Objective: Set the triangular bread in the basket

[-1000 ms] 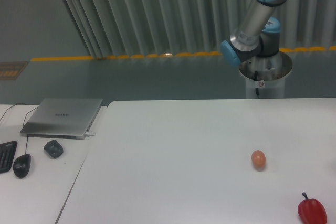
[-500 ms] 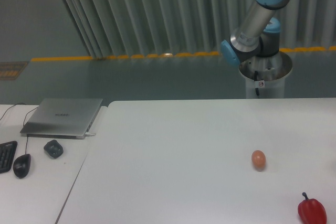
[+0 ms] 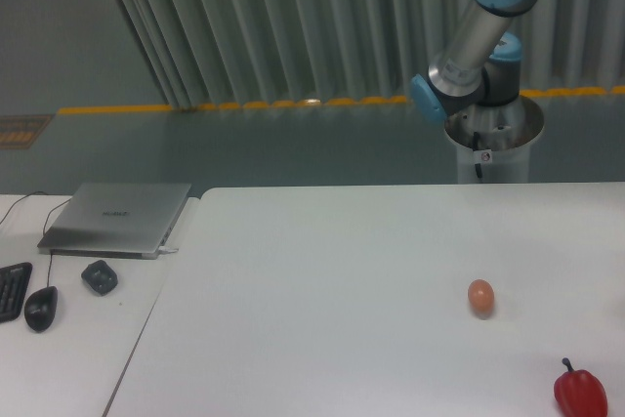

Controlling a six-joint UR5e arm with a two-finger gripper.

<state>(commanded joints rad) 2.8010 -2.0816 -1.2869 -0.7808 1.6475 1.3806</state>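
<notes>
Robot arm [image 3: 479, 41] reaches off upper right of frame, pincer out of sight (can't tell if released or clenched). Triangular bread and basket not in picture. Brown egg [image 3: 480, 297] right of middle on white table [image 3: 322, 290]; red bell pepper [image 3: 580, 393] lower right corner.

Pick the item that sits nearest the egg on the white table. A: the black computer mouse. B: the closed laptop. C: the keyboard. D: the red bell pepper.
D: the red bell pepper lies just right of and in front of the egg, while the laptop, mouse and keyboard are far off at the left.
</notes>
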